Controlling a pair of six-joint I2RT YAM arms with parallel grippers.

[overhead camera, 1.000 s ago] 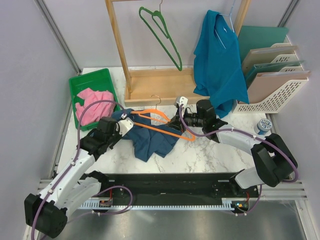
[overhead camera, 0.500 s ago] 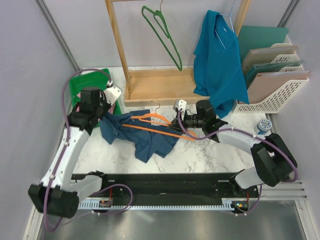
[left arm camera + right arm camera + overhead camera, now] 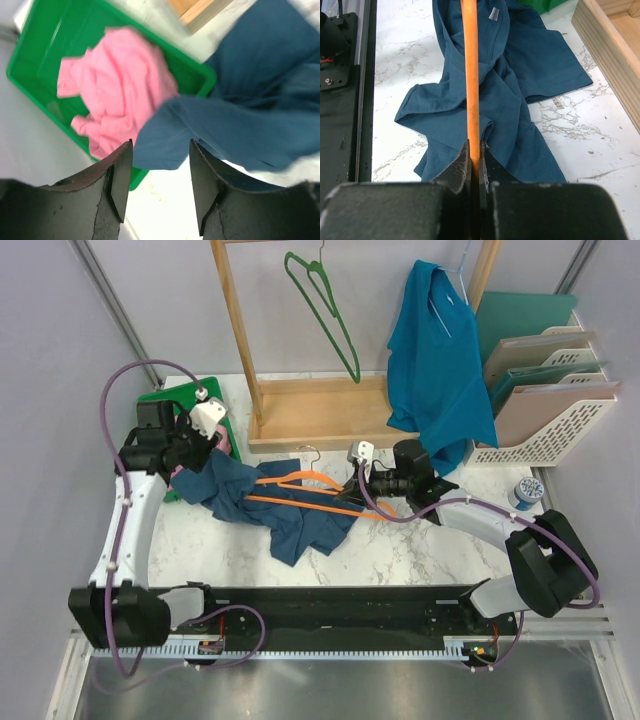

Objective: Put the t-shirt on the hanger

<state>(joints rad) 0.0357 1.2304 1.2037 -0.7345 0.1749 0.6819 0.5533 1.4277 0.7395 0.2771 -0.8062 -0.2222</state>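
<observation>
Right gripper (image 3: 476,149) of mine is clenched on the orange hanger (image 3: 470,75), steadying its bar across the navy t-shirt (image 3: 520,65) crumpled on the table (image 3: 410,50), while my left gripper (image 3: 160,146), fingers spread and pinching nothing, hovers over the shirt's edge beside the green tray (image 3: 40,50).

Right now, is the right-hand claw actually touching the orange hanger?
Touching. The right wrist view shows the right gripper clamped on the hanger, with its orange bar pinched between the fingers and no gap on either side.

Pink garment (image 3: 117,85) in green tray (image 3: 45,45), green hanger (image 3: 325,310) on wooden rack (image 3: 235,330), teal shirt (image 3: 440,360) hanging alongside
</observation>
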